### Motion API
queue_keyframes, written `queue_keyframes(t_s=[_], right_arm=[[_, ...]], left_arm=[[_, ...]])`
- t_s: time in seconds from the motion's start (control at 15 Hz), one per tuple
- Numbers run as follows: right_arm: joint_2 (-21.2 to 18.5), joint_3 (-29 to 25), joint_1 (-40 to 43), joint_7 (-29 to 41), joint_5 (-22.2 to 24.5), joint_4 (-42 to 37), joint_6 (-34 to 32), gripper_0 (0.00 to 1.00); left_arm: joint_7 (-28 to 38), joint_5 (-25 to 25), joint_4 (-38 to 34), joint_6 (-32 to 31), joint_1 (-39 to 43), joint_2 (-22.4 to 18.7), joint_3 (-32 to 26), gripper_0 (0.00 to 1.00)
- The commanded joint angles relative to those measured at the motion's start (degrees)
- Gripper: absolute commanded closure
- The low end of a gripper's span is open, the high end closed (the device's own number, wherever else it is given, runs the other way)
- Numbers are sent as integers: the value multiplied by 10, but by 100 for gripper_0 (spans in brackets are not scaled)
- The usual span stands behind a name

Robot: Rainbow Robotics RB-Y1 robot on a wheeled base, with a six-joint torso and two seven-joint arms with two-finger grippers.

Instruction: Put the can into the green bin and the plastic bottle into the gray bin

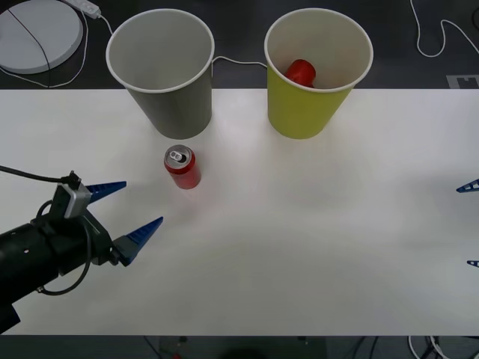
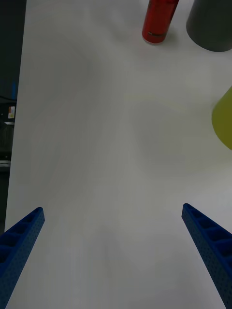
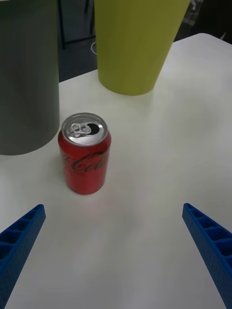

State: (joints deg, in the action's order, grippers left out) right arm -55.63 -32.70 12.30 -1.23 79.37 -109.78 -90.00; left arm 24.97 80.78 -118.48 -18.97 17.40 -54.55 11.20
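Near the desk's [image 1: 299, 247] front-left corner, left gripper [image 1: 123, 213] hovers with fingers spread wide, nothing between them, tips aimed toward the can [image 1: 182, 166]. Right gripper [image 1: 470, 224] sits at the desk's right edge, fingers likewise wide apart and holding nothing; looks parked.

Can stands upright on the desk, left of centre, just in front of the gray bin [image 1: 161, 67] and apart from both grippers. Left wrist view has it ahead, left of centre between the open fingers [image 3: 19, 236], tab end up, not yet inside the gap.

Farther back, along the desk's rear edge: gray bin on the left, green bin [image 1: 318, 71] on the right, both upright, well apart from each other.

Progress, as I read it:
- green bin already holds one red object, partly hidden by the wall; could be another can, can't confirm
- gray bin looks bare inside from the front view
- the can on the desk isn't grasped yet, so pick and drop into green both remain
- bottle step into gray: not done

Counts: 2 bins (1 gray, 1 green), 1 can on the desk, 1 red object in green, 2 grippers.
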Motion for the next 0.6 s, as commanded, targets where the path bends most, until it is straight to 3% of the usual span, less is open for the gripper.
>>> queue_keyframes(t_s=[0.07, 0.4, 0.6], right_arm=[[0, 0, 0, 0, 0, 0, 0, 0], [0, 0, 0, 0, 0, 0, 0, 0], [0, 0, 0, 0, 0, 0, 0, 0]], left_arm=[[1, 3, 5, 82, -2, -4, 46, 0], [-16, 16, 46, 198, -37, -3, 132, 0], [-20, 48, 70, 256, -62, -3, 183, 0]])
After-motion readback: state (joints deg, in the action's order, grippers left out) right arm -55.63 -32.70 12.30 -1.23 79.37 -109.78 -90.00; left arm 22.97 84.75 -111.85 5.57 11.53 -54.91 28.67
